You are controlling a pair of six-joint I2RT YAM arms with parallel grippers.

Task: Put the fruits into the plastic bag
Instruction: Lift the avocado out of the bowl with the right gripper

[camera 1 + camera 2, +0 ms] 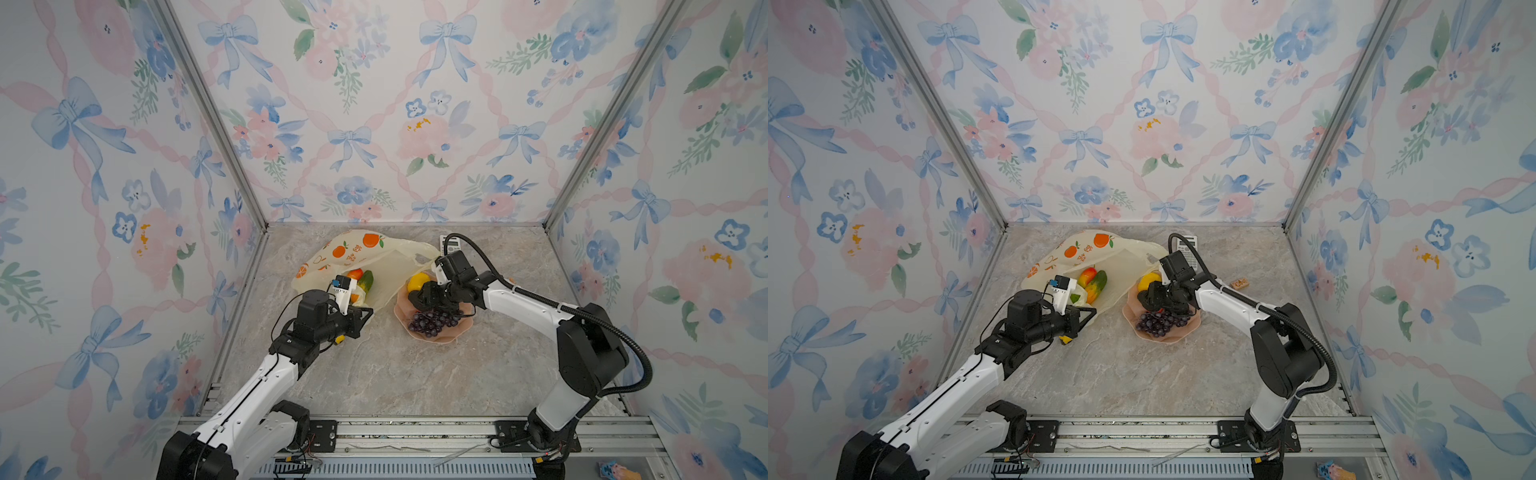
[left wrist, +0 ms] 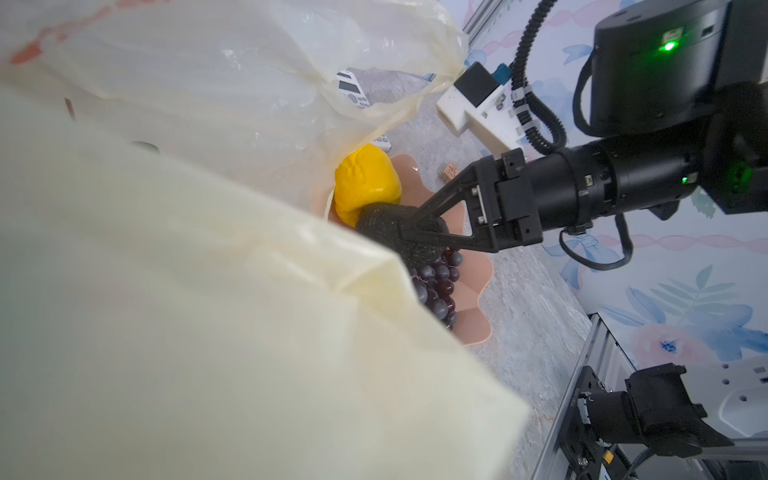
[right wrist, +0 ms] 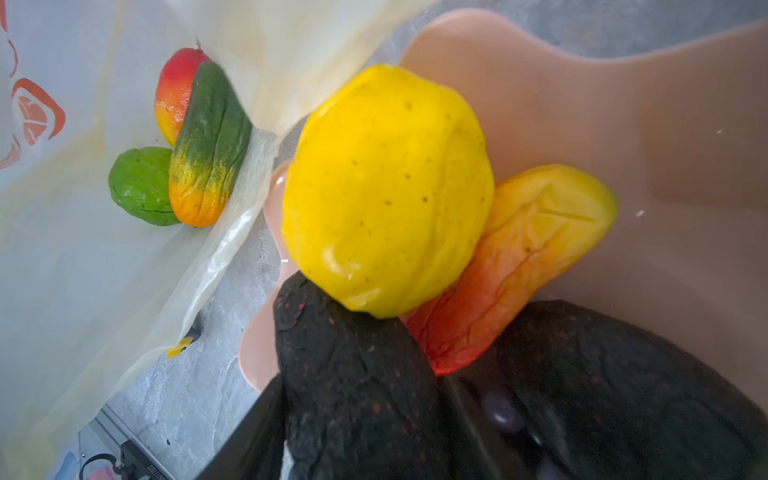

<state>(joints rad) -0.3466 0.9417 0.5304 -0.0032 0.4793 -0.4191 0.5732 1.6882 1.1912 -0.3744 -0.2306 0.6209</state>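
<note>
The right gripper [image 2: 401, 230] clamps an avocado [image 2: 380, 222] on the plate [image 2: 473, 316]: lift straight, then carry toward ten o'clock. The left gripper [image 1: 365, 311], shut on the plastic bag [image 1: 395, 266], should hold its mouth wide.

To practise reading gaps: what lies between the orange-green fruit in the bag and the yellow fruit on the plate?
In the right wrist view: the crinkled edge of the bag, a sliver of bare table, then the rim of the plate.

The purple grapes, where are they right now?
The grapes lie on the near part of the pink plate, right of the bag, in both top views; the left wrist view shows them beside the avocado that the right tool grips.
</note>
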